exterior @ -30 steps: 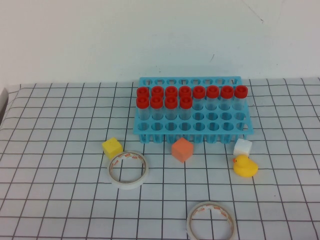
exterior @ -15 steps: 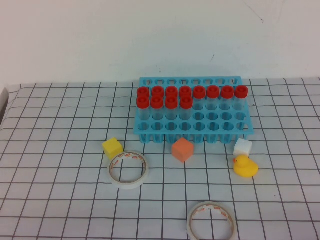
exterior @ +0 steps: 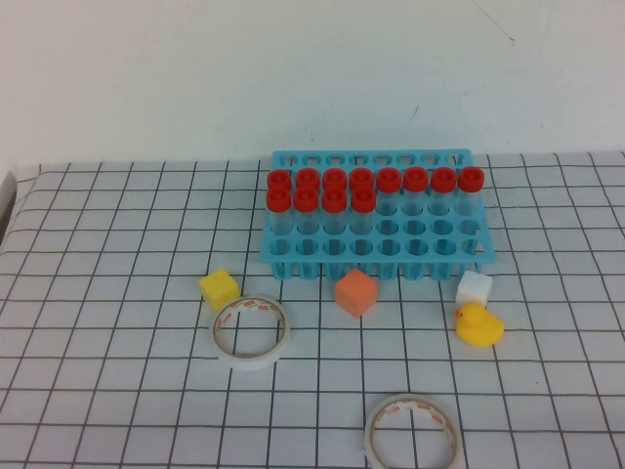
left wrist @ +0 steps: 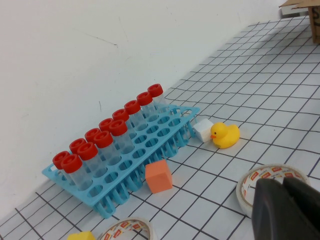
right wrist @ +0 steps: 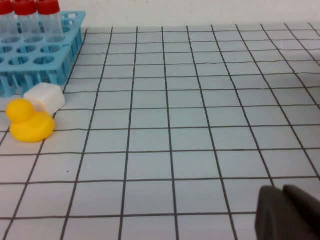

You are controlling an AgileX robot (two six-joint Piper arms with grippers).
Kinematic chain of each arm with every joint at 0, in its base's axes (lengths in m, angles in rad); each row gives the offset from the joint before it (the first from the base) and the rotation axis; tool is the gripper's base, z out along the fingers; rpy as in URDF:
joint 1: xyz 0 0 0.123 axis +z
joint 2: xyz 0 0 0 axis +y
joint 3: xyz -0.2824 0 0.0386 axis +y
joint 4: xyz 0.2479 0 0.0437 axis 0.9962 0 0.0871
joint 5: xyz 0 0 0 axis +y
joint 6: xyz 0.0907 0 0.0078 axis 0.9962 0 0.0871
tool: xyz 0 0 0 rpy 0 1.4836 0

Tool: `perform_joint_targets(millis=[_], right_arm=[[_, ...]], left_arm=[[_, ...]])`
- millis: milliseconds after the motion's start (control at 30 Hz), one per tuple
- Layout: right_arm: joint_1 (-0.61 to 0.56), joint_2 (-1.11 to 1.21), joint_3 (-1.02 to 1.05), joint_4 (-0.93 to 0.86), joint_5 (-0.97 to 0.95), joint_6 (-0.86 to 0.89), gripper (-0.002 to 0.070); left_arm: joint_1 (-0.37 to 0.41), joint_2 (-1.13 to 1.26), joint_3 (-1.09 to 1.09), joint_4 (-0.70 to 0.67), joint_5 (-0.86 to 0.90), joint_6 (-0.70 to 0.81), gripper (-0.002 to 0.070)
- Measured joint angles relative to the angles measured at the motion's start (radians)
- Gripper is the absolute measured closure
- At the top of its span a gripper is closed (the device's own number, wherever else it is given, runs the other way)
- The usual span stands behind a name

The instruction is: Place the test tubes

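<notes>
Twelve red-capped test tubes [exterior: 361, 191] stand upright in the blue rack [exterior: 376, 259] near the bench's [exterior: 98, 391] far edge (eight in one row, four in the next, at the left end). Just before the rack sit an orange cube [exterior: 355, 292] and a white cube [exterior: 475, 287], with a duck [exterior: 479, 325] beside it. A yellow cube [exterior: 219, 289] touches one tape roll [exterior: 251, 331]. Another tape roll [exterior: 413, 433] lies at the near edge. Only the wrist views show the pincers. The left pincer [left wrist: 283, 192] is closed beside the near-edge roll. The right pincer [right wrist: 283, 200] is closed over bare grid, well apart from the duck.
</notes>
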Motion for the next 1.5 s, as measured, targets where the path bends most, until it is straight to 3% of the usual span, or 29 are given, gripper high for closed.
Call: perform_joint_targets(millis=[667,800,967,1000,1200,1333,1400,1500], right_arm=[[0.000,0.000,-0.001,0.000,0.002,-0.002,0.0678],[0.000,0.000,-0.001,0.000,0.004,-0.002,0.0678],[0.000,0.000,-0.001,0.000,0.004,-0.002,0.0678],[0.000,0.000,-0.001,0.000,0.004,-0.002,0.0678],[0.000,0.000,-0.001,0.000,0.004,-0.002,0.0678],[0.000,0.000,-0.001,0.000,0.004,-0.002,0.0678],[0.000,0.000,-0.001,0.000,0.004,-0.002,0.0678],[0.000,0.000,-0.001,0.000,0.004,-0.002,0.0678]], left_arm=[[0.000,0.000,0.000,0.000,0.000,-0.005,0.0676],[0.000,0.000,0.010,-0.057,0.112,0.004,0.0676],[0.000,0.000,0.051,-0.469,0.418,0.175,0.0676],[0.000,-0.004,0.068,-0.684,0.522,0.306,0.0676],[0.000,-0.083,0.106,-1.283,0.789,0.803,0.0676],[0.000,-0.119,0.109,-1.749,0.941,1.335,0.0676],[0.000,-0.121,0.112,-1.890,0.984,1.530,0.0676],[0.000,-0.121,0.118,-1.965,1.001,1.630,0.0676]])
